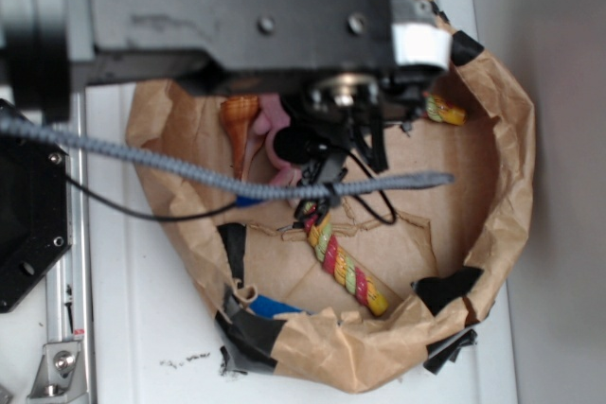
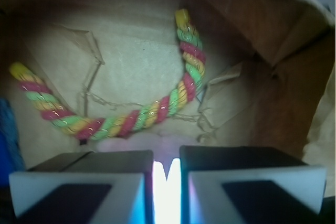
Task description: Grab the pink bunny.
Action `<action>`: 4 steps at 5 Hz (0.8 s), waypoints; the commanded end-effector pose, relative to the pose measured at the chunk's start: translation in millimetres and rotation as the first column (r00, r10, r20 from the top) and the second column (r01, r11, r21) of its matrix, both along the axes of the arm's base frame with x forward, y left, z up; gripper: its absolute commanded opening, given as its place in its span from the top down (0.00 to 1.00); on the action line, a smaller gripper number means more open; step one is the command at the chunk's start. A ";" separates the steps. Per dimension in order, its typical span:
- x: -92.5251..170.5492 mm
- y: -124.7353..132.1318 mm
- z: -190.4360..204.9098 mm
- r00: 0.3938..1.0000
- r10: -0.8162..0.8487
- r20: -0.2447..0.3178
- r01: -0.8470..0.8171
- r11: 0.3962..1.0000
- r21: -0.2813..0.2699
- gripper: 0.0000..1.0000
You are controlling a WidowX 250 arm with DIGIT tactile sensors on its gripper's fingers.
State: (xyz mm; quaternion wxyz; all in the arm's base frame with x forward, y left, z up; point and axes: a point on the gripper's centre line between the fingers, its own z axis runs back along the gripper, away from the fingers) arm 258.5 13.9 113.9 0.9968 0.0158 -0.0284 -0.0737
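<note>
The pink bunny (image 1: 273, 120) lies in the back left of the brown paper bag (image 1: 507, 167), mostly hidden under my gripper (image 1: 317, 166). In the wrist view my gripper (image 2: 167, 169) has its two fingers drawn close together, and bright white glare fills the narrow gap, and pale pink fuzzy fabric of the pink bunny (image 2: 168, 145) bulges just beyond the tips. The gripper is shut.
A red-yellow-green twisted rope (image 1: 346, 267) (image 2: 131, 119) curves across the bag floor just in front of the gripper. An orange-and-white seashell (image 1: 239, 125) sits left of the bunny. A blue item (image 1: 275, 307) lies at the bag's near rim. A grey braided cable (image 1: 189, 166) crosses the view.
</note>
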 end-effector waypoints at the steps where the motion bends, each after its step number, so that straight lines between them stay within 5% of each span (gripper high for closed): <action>1: -7.5 22.5 4.3 0.996 -0.084 0.029 0.084 0.996 -0.009 0.00; 2: -18.6 21.8 -9.1 0.969 -0.245 -0.031 0.244 0.969 -0.047 0.00; 3: -23.9 10.7 -31.1 0.883 -0.468 -0.035 0.467 0.884 -0.038 0.00; 4: -17.4 -7.3 -47.9 0.739 -0.666 -0.103 0.671 0.741 0.022 0.00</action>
